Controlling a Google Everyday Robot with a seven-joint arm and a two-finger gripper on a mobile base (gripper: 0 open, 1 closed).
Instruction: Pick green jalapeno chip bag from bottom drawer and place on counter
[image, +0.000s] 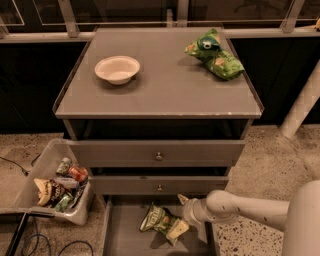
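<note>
The green jalapeno chip bag (159, 219) lies crinkled on the grey floor of the open bottom drawer (125, 237), at its middle. My gripper (180, 215) reaches in low from the right, down inside the drawer. It is open, with one finger above and one below the bag's right end. The counter (160, 92) is the broad grey cabinet top above.
A white bowl (117, 69) stands on the counter at left, and brighter green bags (215, 54) lie at its back right. Two shut drawer fronts with knobs (159, 156) sit above the open drawer. A bin of snacks (57, 184) stands on the floor at left.
</note>
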